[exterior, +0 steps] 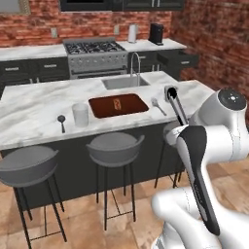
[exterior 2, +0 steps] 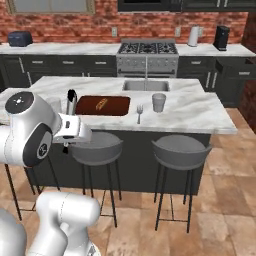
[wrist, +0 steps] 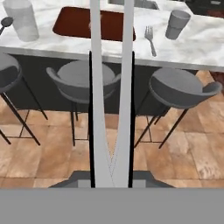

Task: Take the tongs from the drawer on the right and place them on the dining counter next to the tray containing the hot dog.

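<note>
gripper [exterior: 181, 127] – we see it clenched on the tongs [exterior: 175, 104] | tongs stand upright in the air before the dining counter [exterior: 39, 116], near the tray [exterior: 118, 106] holding the hot dog [exterior: 116, 103]

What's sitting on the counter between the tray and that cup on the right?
A fork lies between the tray and the cup, seen in the right base view.

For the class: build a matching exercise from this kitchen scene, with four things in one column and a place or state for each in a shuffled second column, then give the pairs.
Things:
1. tongs
2. hot dog
3. fork
4. drawer

Places or states:
A. pulled open at the back cabinets
B. on the tray
C. held in the hand
D. on the dining counter, between tray and cup

Pairs: 1-C, 2-B, 3-D, 4-A
</note>
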